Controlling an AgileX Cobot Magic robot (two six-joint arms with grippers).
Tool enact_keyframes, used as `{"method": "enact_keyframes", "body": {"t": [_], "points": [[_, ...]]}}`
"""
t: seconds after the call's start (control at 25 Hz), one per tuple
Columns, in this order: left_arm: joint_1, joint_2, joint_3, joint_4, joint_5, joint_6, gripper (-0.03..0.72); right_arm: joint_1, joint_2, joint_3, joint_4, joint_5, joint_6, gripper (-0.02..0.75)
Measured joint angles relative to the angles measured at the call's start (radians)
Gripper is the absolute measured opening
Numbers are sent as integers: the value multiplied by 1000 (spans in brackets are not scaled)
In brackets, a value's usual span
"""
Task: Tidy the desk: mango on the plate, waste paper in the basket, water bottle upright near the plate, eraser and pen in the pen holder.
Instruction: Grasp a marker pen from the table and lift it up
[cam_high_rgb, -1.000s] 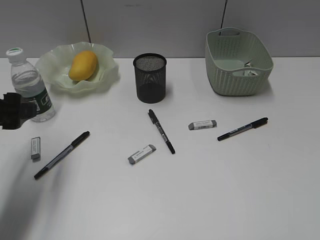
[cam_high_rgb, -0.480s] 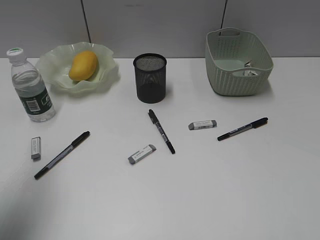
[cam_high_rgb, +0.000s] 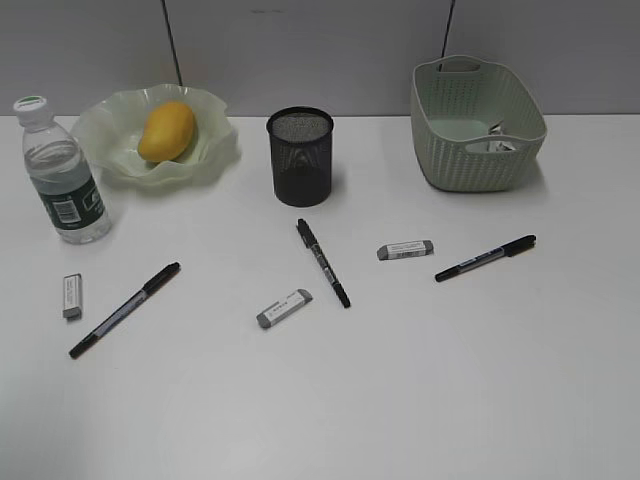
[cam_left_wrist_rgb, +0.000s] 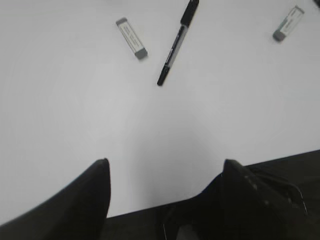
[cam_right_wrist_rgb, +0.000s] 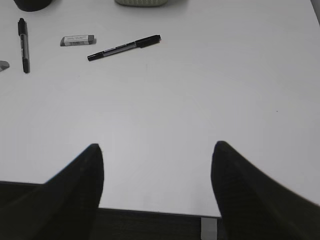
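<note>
Done: yellow-orange mango (cam_high_rgb: 166, 131) lies in wavy pale green plate (cam_high_rgb: 205, 150); clear water bottle (cam_high_rgb: 62, 174) stands upright just beside it.
Left to do: three black pens, three grey erasers on the white desk (cam_high_rgb: 400, 380).
Left gripper (cam_left_wrist_rgb: 165, 172): jaws apart, empty.
Right gripper (cam_right_wrist_rgb: 157, 155): jaws apart, empty.
Advice: approach the left pen (cam_left_wrist_rgb: 176, 44) across its barrel, then carry it to the black mesh pen holder (cam_high_rgb: 300, 157).

Both grippers: parted, empty, hovering over the near worktop edge.

Left gripper (cam_left_wrist_rgb: 165, 172): two dark fingers rising from 7 and 5 o'clock of its wrist view, a wide gap between them, nothing gripped, tips clear of the worktop (cam_left_wrist_rgb: 75, 110). Right gripper (cam_right_wrist_rgb: 156, 160): same pose, fingers at 7 and 5 o'clock, spread wide, nothing between them. Neither arm appears in the exterior view.
</note>
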Motion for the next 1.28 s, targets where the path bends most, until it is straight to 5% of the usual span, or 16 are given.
{"method": "enact_keyframes", "body": {"t": [0.52, 0.92, 1.28], "points": [[0, -565, 82, 54, -12, 0, 520, 0, 0, 0, 0, -3, 0, 531], [0, -597, 147, 66, 15, 0, 520, 0, 115, 0, -7, -21, 58, 530], [0, -597, 175, 61, -1, 0, 520, 0, 504, -46, -9, -196, 275, 530]]}}
